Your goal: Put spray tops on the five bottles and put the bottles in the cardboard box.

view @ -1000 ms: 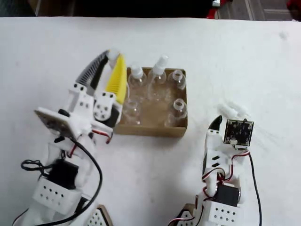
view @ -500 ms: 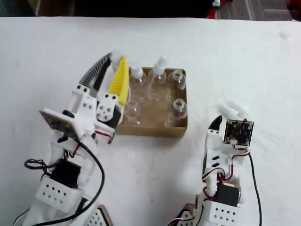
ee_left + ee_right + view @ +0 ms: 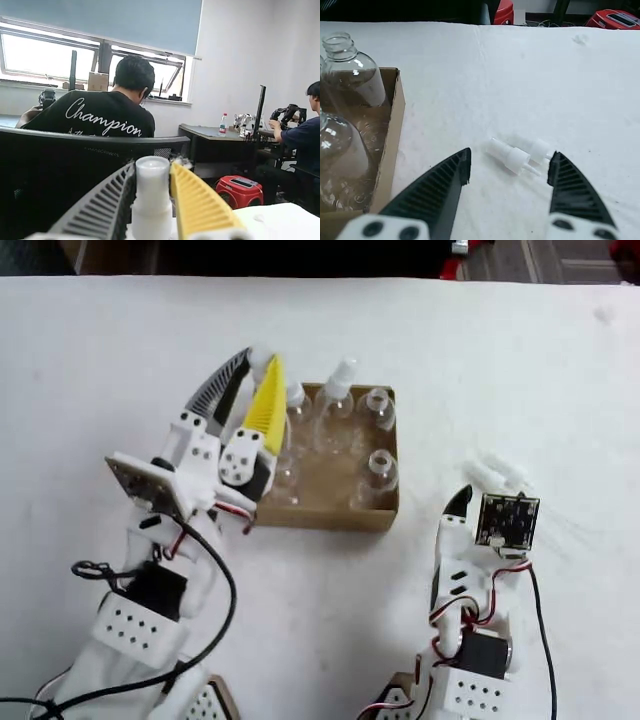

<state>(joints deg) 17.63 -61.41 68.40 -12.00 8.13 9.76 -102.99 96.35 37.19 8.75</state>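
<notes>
Holding spray top (image 3: 151, 190) clamped in my left gripper (image 3: 262, 362); right gripper (image 3: 510, 156) apart; two bottles (image 3: 378, 472) in cardboard box (image 3: 320, 515) topped, three bare.

Cardboard box (image 3: 325, 512): middle of the table (image 3: 520, 350).
Bottles (image 3: 380, 472): 5, inside the box.
Spray tops (image 3: 497, 475): 2, loose, right of the box.

Five bottles (image 3: 378, 408) stand in one cardboard box (image 3: 320, 512). Two of them have spray tops (image 3: 345, 370) on, and three have open necks. One more spray top (image 3: 151, 200) is gripped in the left pincer (image 3: 152, 169), and two loose ones (image 3: 512, 157) lie on the desk (image 3: 520, 350). That makes five spray tops. There are two arms (image 3: 150, 570), each with one pincer
</notes>
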